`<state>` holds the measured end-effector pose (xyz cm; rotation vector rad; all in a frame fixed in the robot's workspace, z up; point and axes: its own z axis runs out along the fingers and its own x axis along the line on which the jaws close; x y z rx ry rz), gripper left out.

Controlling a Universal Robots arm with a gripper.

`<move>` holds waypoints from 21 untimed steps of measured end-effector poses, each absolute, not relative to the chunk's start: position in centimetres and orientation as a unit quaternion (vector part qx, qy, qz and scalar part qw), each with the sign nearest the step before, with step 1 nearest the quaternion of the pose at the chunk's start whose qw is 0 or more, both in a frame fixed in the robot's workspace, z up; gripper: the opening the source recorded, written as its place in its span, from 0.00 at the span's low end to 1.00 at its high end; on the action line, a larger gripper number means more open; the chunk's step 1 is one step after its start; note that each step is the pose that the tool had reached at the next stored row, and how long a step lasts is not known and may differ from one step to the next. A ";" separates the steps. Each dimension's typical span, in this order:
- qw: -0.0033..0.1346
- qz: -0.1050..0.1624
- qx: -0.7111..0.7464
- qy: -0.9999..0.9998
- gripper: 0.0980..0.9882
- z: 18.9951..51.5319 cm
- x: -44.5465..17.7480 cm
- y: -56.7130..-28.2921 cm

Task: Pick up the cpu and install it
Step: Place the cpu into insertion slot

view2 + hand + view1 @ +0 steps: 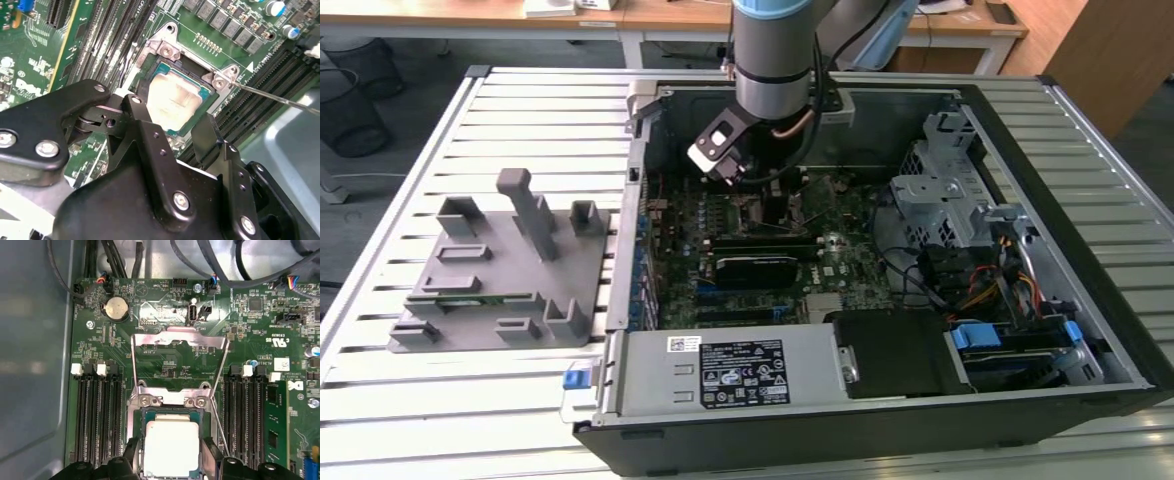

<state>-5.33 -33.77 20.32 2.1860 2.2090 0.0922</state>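
gripper point(171, 119): straddling cpu point(171, 445); released, not clamped
cpu: directly beneath tool, lying flat in socket point(170, 401)
load plate point(180, 339): open, wire lever point(280, 98) free; socket not yet closed

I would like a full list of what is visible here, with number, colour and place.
cpu: one, silvery, in the socket of the green board.
cover plate: one, silvery, folded open beside the cpu.
coin battery: one, silvery, on the green board.
computer case: one, black, open, on the table.
holder: one, grey, on the table, exterior view's left of the case.
table: one, pale, slatted.
arm: one, grey, reaching into the case.
gripper: one, black, at the cpu.
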 end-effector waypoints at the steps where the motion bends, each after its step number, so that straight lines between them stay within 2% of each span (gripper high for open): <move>1: 0.016 0.030 0.703 0.710 0.58 20.5 -5.3 -33.8; 2: 0.016 0.029 0.703 0.710 0.56 20.8 -5.3 -33.8; 3: 0.016 0.029 0.703 0.710 0.49 21.0 -5.3 -33.8; 4: 0.016 0.029 0.703 0.710 0.49 21.2 -5.3 -33.8; 6: 0.015 0.028 0.703 0.710 0.35 21.5 -5.3 -33.8; 7: 0.014 0.028 0.703 0.710 0.35 21.6 -5.3 -33.8; 9: 0.013 0.027 0.703 0.710 0.22 21.7 -5.3 -33.8; 10: 0.013 0.026 0.703 0.710 0.22 21.7 -5.2 -33.8; 12: 0.011 0.025 0.703 0.710 0.09 21.7 -5.2 -33.8; 13: 0.010 0.024 0.703 0.710 0.09 21.7 -5.1 -33.8; 14: 0.010 0.023 0.703 0.711 0.02 21.8 -5.1 -33.8; 21: 0.008 0.021 0.703 0.711 0.01 21.7 -4.5 -33.8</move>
